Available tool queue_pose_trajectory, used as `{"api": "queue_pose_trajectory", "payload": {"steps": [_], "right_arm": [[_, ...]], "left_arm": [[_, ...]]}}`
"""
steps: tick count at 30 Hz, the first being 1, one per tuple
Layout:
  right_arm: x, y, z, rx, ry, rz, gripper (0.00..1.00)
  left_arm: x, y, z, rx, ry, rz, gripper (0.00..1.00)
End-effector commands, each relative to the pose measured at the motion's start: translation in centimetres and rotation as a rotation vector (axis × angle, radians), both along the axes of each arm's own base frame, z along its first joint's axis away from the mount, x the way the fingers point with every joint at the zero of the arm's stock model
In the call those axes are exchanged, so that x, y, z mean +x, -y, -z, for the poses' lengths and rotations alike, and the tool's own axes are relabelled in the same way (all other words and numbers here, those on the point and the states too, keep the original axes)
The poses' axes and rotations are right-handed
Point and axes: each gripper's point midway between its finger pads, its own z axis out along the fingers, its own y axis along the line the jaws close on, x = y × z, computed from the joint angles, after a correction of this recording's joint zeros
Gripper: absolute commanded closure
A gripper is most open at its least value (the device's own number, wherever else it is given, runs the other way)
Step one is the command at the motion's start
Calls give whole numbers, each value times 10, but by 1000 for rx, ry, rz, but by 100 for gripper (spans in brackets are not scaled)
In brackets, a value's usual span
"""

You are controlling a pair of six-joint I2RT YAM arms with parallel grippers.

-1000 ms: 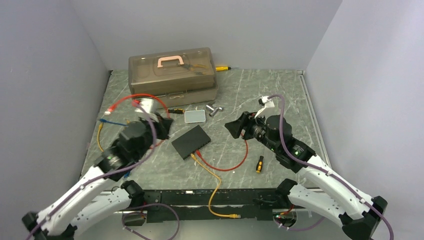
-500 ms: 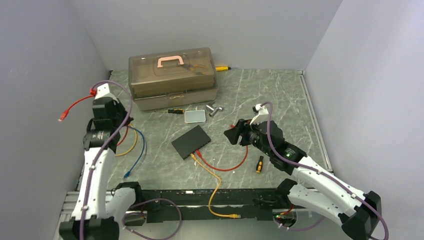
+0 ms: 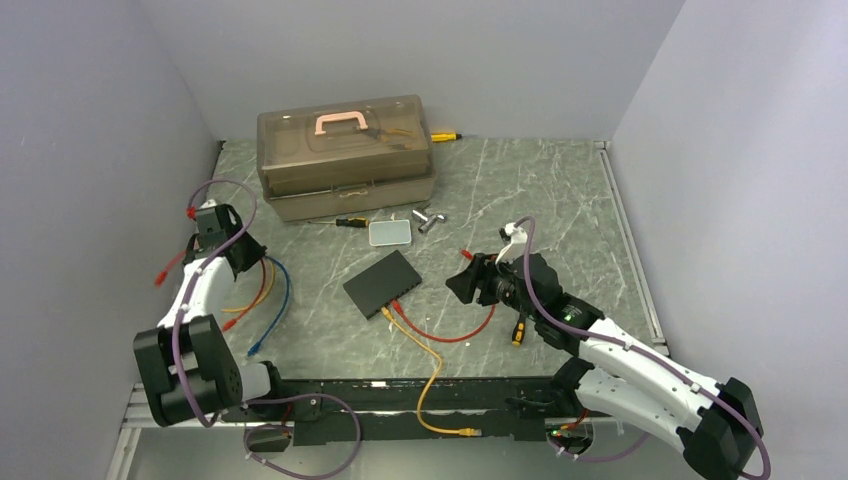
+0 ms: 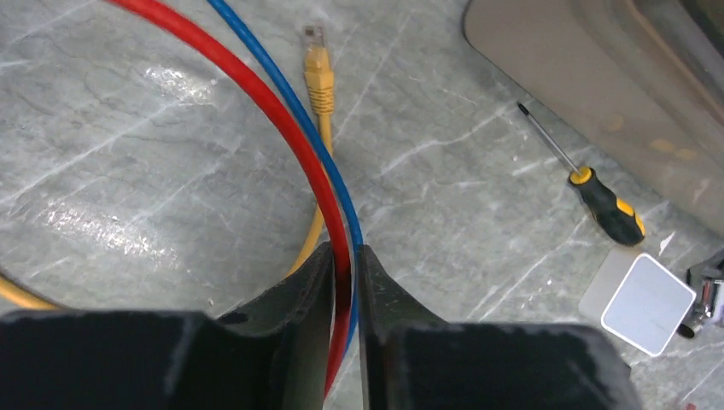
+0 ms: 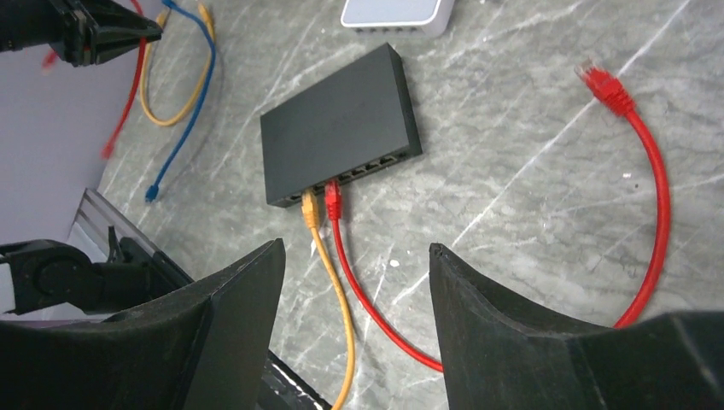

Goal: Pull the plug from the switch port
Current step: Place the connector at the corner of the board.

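The left arm [image 3: 200, 290] no longer reaches over the middle of the table beside the switch [image 3: 381, 282]. It has swung down and out to the left, and is now folded back near the left wall. The left gripper [image 4: 346, 252] has taken the loose red cable [image 4: 286, 128] along. The loop that lay in front of the toolbox [image 3: 345, 150] is gone from there, and the cable now runs pinched between the closed fingers, one end dangling by the wall. The blue cable [image 4: 260, 64] and yellow cable [image 4: 318, 81], earlier mostly under the arm, now lie partly uncovered. The right gripper [image 5: 354, 248], jaws apart, has crept toward the near edge, closer to the switch's plugged corner.
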Motion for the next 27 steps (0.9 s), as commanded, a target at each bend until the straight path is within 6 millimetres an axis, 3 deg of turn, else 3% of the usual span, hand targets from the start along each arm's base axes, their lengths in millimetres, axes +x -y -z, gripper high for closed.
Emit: {"api": "queue_pose_trajectory", "payload": {"steps": [1,5,9,11,13,15,18,21,23,27], "right_arm": [[0,-5,-10,52,32,-17,35],[0,-3,-8,44,36,-13,35],[2,-4,-15,52,62,-17,35],[2,-4,-16,46,67,-19,34],[3,-4,-17,41,76,-22,34],[5,-6,-18,33,82,-25,33],[9,-9,-19,19,90,-30,33],[15,-13,-18,14,103,-34,33],[19,-17,-14,7,107,-38,33],[22,-28,-3,31,48,-46,31]], "left_arm": [[25,-6,-12,-58,110,-19,75],[23,-8,-5,-50,79,-26,59],[19,-12,-11,-34,67,-48,29],[17,-13,-25,-22,96,-59,19],[15,-8,-53,-2,173,-51,6],[12,5,-83,22,252,-26,2],[7,43,-124,62,368,58,2],[-3,109,-145,33,484,223,9],[-14,156,-136,-35,517,350,14],[-30,214,-97,-120,488,524,16]]}}
